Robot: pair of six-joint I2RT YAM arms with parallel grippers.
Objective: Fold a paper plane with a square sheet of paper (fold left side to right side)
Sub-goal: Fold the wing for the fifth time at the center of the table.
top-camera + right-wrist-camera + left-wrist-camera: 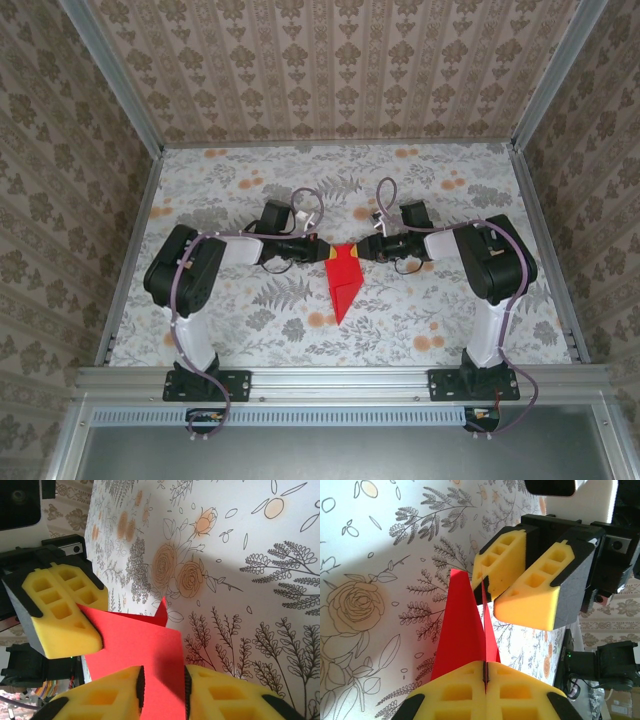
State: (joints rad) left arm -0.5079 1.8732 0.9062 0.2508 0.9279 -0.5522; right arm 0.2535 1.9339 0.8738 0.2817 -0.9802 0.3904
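My left gripper [485, 672] pinches the thin, bright red, folded paper dart [343, 282] at mid-table between my arms, and my right gripper [162, 685] sits narrow around it, though I can't tell if it bites; the paper is light, limp and easily creased, so I'd hold it by the folded spine.

Damask-papered walls [340, 60] enclose a floral tablecloth [250, 190] edged by aluminium rails [340, 378].
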